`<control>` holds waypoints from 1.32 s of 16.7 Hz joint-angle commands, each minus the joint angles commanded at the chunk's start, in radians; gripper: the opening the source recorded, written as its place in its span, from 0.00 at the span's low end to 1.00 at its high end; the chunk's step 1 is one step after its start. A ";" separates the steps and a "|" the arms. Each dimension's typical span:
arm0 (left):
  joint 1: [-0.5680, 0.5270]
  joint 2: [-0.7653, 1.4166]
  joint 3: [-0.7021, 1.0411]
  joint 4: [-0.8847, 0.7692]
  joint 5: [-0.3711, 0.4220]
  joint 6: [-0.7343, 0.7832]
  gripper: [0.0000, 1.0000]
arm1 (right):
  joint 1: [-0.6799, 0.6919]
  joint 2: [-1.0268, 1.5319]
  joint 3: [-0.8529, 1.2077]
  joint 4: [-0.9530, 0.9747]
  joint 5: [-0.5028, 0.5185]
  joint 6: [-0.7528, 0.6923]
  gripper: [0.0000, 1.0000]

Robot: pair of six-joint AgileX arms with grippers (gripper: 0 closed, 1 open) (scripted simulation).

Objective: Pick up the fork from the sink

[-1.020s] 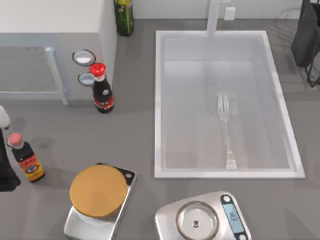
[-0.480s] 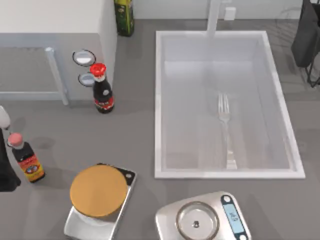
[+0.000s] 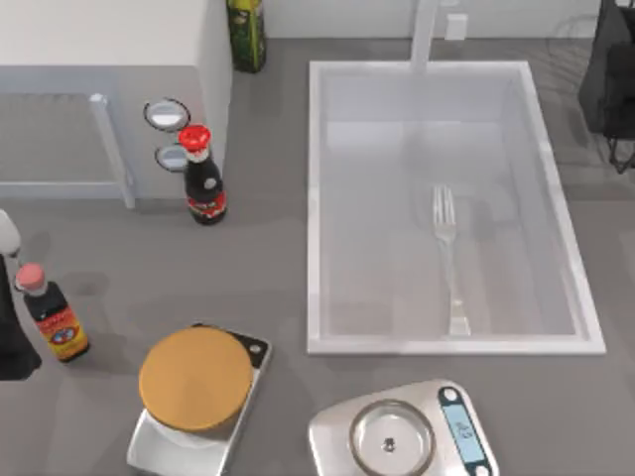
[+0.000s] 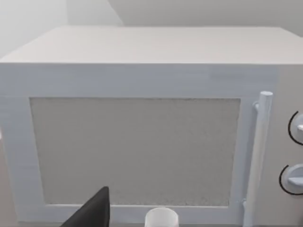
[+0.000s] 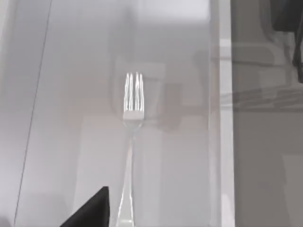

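Observation:
The fork lies flat on the floor of the white sink, right of the basin's middle, tines toward the faucet post and handle toward the front rim. My right arm is a dark shape at the top view's top right edge, outside the sink's right rim. The right wrist view looks down on the fork and the sink's rim; nothing touches the fork. My left arm stays parked at the left edge.
A white microwave stands at the back left, with a green bottle beside it. Two dark sauce bottles stand left of the sink. In front are a scale with a tan disc and a silver scale.
The right arm at the top right edge has shifted slightly to the left. The fork and the left arm have not moved.

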State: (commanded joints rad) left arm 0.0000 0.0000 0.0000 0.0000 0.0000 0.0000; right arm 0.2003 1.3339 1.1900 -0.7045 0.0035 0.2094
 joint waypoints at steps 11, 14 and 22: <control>0.000 0.000 0.000 0.000 0.000 0.000 1.00 | 0.141 0.952 0.834 -0.498 0.002 0.151 1.00; 0.000 0.000 0.000 0.000 0.000 0.000 1.00 | 0.159 1.078 0.946 -0.565 0.002 0.172 1.00; 0.000 0.000 0.000 0.000 0.000 0.000 1.00 | 0.159 1.117 0.974 -0.580 0.002 0.177 1.00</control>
State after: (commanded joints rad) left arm 0.0000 0.0000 0.0000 0.0000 0.0000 0.0000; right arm 0.3596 2.4506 2.1640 -1.2848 0.0055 0.3866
